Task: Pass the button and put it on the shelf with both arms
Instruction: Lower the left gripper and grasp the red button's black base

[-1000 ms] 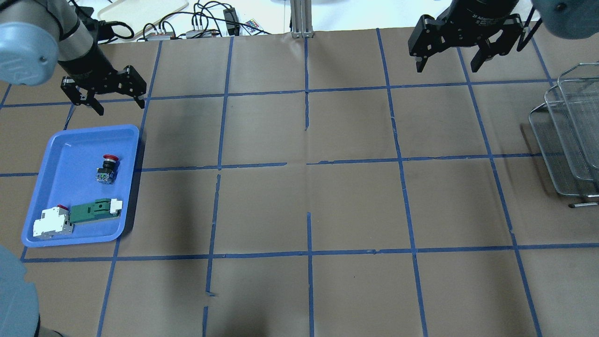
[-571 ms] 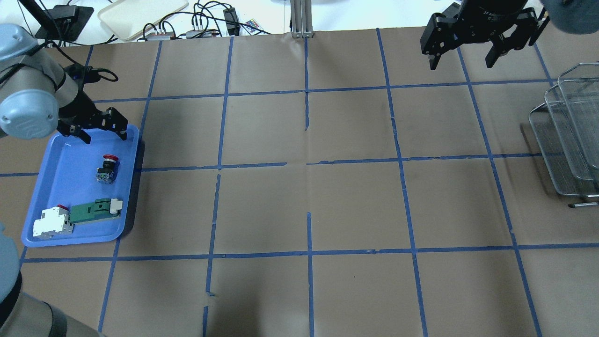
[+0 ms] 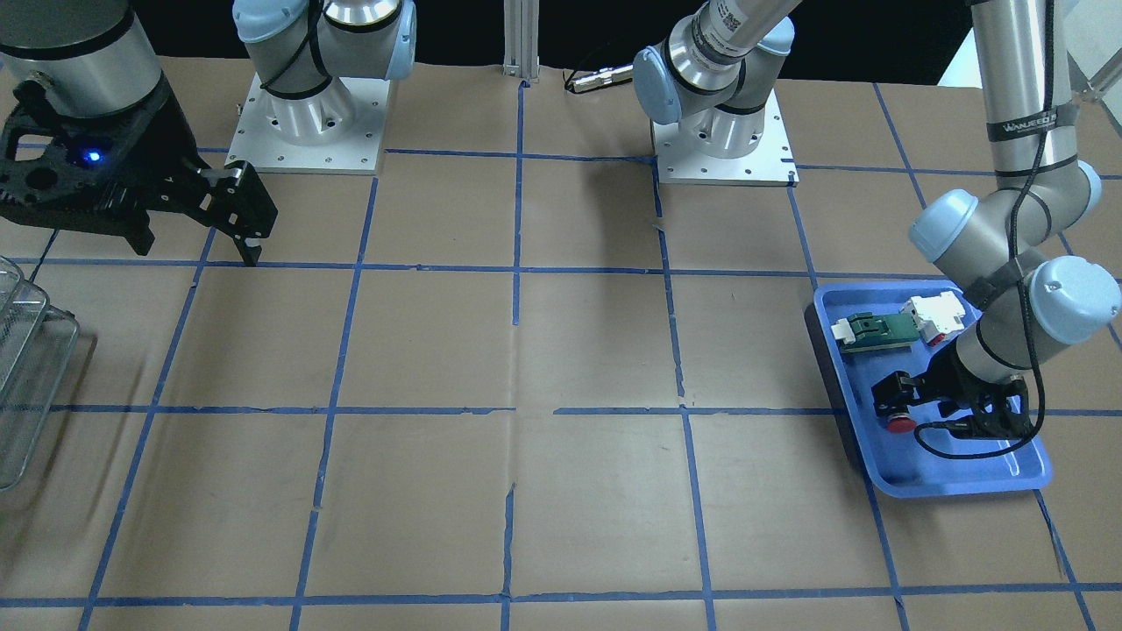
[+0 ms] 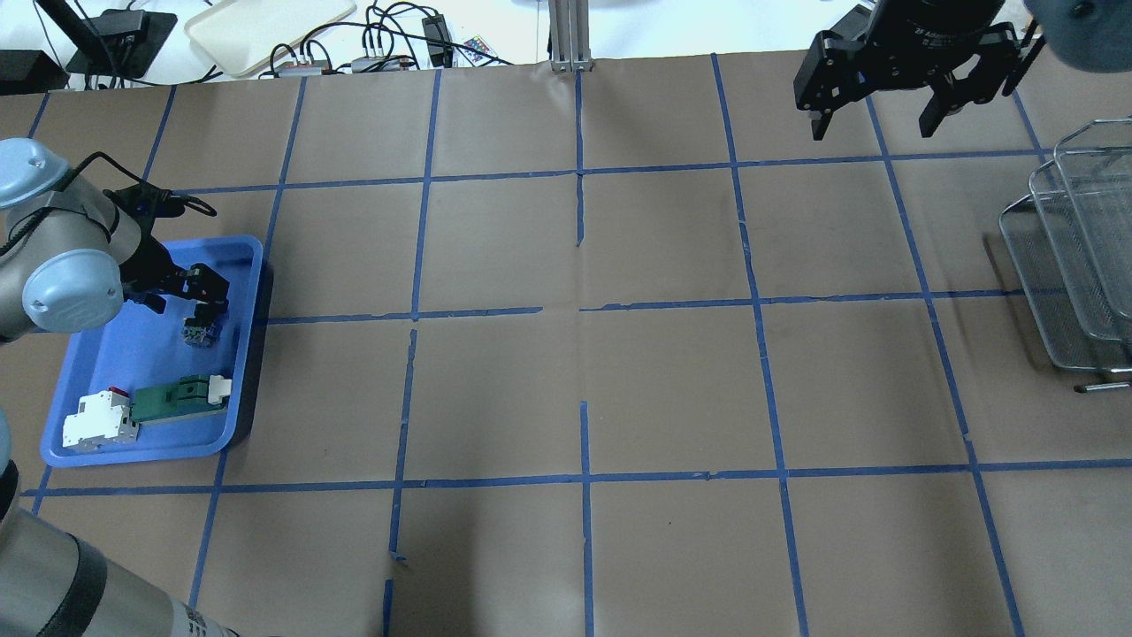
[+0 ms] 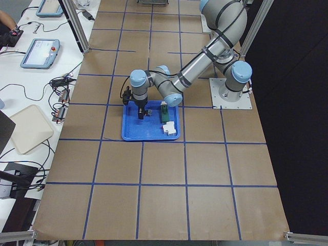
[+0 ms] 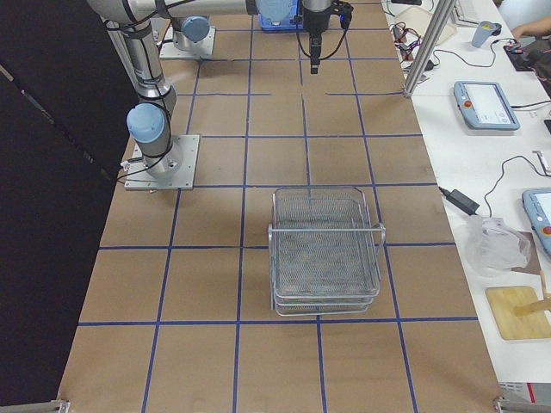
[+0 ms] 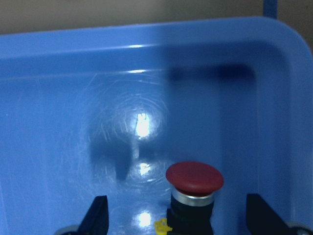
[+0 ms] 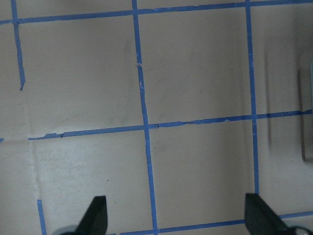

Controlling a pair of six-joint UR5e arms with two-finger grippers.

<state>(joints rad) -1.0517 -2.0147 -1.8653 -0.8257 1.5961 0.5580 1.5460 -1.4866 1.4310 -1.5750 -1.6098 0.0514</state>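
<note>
The button (image 7: 194, 178), with a red cap on a black body, lies in the blue tray (image 4: 115, 372). In the front-facing view its cap (image 3: 899, 425) shows beside the gripper. In the overhead view only its base (image 4: 199, 333) shows. My left gripper (image 7: 176, 200) is open and low in the tray, its fingers on either side of the button; it also shows in the overhead view (image 4: 187, 305) and the front-facing view (image 3: 942, 407). My right gripper (image 4: 871, 133) is open and empty, high over the table near the shelf (image 4: 1074, 292).
A green-and-white connector (image 4: 177, 396) and a white block with a red part (image 4: 93, 420) lie at the tray's near end. The wire shelf (image 6: 325, 249) stands at the table's right end. Cables and a beige tray (image 4: 265, 26) lie beyond the far edge.
My left gripper has come down and toward the robot into the blue tray, and its open fingers are now around the button. My right gripper has shifted slightly right.
</note>
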